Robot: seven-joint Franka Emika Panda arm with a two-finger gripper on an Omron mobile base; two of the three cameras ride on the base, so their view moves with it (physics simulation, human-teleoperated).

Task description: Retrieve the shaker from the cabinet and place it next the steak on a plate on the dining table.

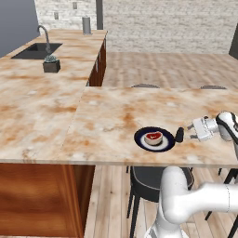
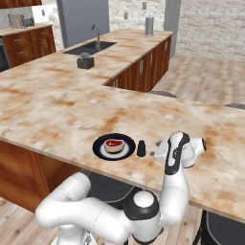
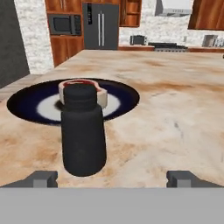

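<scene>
The black shaker (image 1: pixel 179 135) (image 2: pixel 141 148) (image 3: pixel 83 131) stands upright on the marble dining table (image 1: pixel 116 116) (image 2: pixel 72 124), just right of the dark-blue plate (image 1: pixel 144 142) (image 2: pixel 100 149) (image 3: pixel 26 103). The red steak (image 1: pixel 153 137) (image 2: pixel 114 144) (image 3: pixel 81 83) lies on the plate's white centre. My gripper (image 1: pixel 190 131) (image 2: pixel 155 153) (image 3: pixel 111 177) is open, pulled back a little to the shaker's right, at table height. In the hand view the shaker sits left of centre just ahead of the two fingertips (image 3: pixel 43 178), touching neither. The cabinet is in view.
A marble counter with a sink (image 1: pixel 37 50) (image 2: pixel 91 48) and a small potted plant (image 1: pixel 51 64) (image 2: pixel 85 61) lies to the far left. A grey canister (image 1: pixel 86 25) (image 2: pixel 149 26) stands at its back. Dark stools (image 1: pixel 148 181) sit under the table's near edge.
</scene>
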